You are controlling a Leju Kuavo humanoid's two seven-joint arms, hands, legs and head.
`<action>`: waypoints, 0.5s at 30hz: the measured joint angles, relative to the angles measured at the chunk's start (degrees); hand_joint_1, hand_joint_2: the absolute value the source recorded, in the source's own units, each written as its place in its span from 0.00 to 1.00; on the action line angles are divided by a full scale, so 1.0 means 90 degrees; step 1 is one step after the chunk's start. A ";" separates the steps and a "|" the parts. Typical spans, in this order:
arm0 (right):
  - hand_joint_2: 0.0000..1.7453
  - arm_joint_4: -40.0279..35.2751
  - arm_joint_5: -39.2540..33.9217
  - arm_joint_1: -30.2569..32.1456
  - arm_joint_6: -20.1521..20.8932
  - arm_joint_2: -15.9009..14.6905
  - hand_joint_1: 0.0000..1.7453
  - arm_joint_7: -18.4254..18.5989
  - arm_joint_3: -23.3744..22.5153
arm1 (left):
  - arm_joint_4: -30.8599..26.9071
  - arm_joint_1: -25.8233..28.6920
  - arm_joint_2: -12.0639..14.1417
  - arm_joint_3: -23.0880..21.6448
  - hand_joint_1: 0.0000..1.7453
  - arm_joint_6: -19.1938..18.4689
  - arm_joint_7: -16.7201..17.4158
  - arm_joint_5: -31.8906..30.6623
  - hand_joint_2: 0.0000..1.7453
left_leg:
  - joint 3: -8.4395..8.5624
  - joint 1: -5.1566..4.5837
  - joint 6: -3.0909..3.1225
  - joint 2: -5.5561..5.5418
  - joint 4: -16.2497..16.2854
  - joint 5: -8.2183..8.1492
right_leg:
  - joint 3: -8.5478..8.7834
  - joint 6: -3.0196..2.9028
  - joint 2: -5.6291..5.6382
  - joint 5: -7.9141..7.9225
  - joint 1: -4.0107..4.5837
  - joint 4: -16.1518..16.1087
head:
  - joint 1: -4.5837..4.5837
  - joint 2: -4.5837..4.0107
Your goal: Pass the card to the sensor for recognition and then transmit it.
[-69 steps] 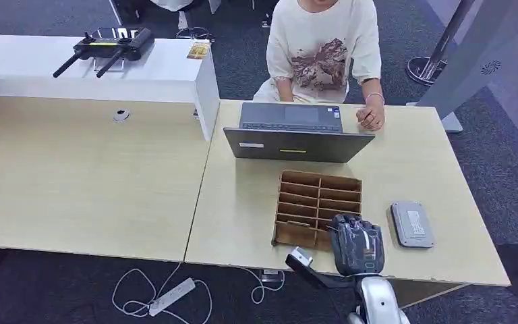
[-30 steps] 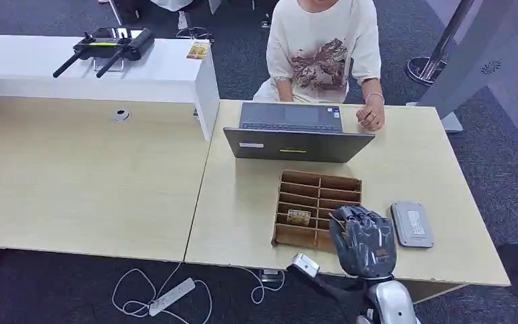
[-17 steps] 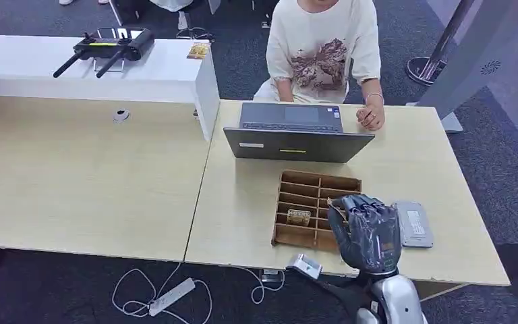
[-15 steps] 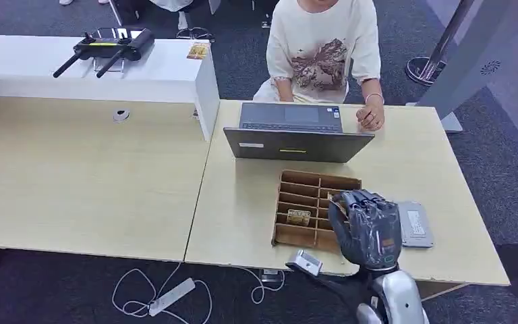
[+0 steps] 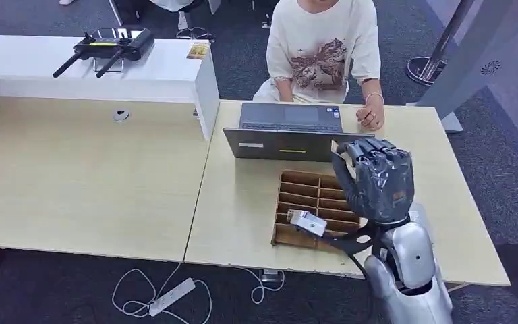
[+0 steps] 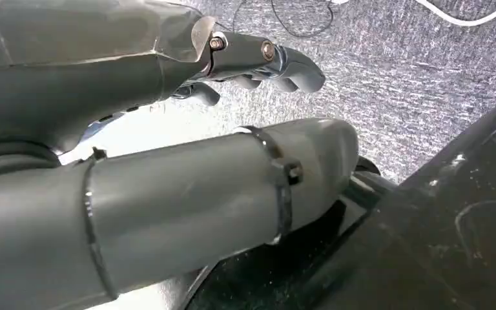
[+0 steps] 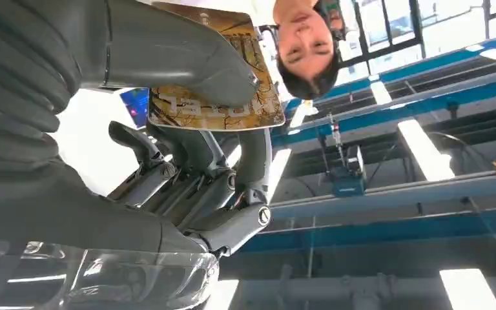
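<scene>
My right hand (image 5: 376,179) is raised above the table, over the far right corner of the wooden divider box (image 5: 310,196). It pinches a gold-patterned card (image 7: 214,97) between thumb and fingers; the card's edge (image 5: 338,156) shows at the hand's left side. The grey sensor pad on the table right of the box is largely hidden behind my right forearm. My left hand (image 6: 168,168) hangs over grey carpet, holding nothing, its fingers (image 6: 278,61) apart from the thumb.
A person (image 5: 324,47) sits at the far side of the table behind an open laptop (image 5: 290,131), one hand (image 5: 372,118) resting on the table. A white counter (image 5: 108,67) with a black controller (image 5: 104,46) stands at the back left.
My right hand has lifted from the near edge of the divider box with the card and moved up and away from me, towards the laptop. My forearm now covers the sensor pad.
</scene>
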 joint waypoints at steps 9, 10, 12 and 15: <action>1.00 0.0870 -0.0160 -0.1425 0.0498 -0.0095 0.98 0.0085 0.0226 | 0.0000 -0.0002 -0.0032 0.0000 0.00 0.0010 0.0005 -0.0160 0.00 | 0.0002 0.0000 -0.0003 0.0002 0.0001 0.0003 | -0.0001 -0.0001 0.0002 0.0007 0.0000 0.0005 | 0.0000 0.0000; 1.00 0.0987 -0.0163 -0.1587 0.0587 -0.0099 0.98 0.0119 0.0260 | 0.0000 -0.0002 -0.0036 0.0000 0.00 -0.0007 0.0005 -0.0179 0.00 | 0.0002 0.0000 -0.0004 0.0002 0.0001 0.0004 | -0.0001 -0.0001 0.0002 0.0008 0.0000 0.0005 | 0.0002 0.0000; 1.00 0.1223 -0.0202 -0.1894 0.0786 -0.0102 0.97 0.0201 0.0313 | 0.0000 -0.0003 -0.0034 0.0000 0.00 -0.0027 -0.0005 -0.0218 0.00 | 0.0002 0.0000 -0.0005 0.0002 0.0001 0.0004 | -0.0002 -0.0001 0.0002 0.0008 0.0000 0.0006 | 0.0005 0.0000; 1.00 0.1752 -0.0243 -0.2452 0.1215 -0.0104 0.96 0.0362 0.0384 | 0.0000 -0.0006 -0.0036 0.0000 0.00 -0.0068 -0.0015 -0.0257 0.00 | 0.0001 0.0000 -0.0006 0.0003 0.0001 0.0006 | -0.0002 -0.0002 0.0003 0.0010 0.0000 0.0007 | -0.0002 0.0000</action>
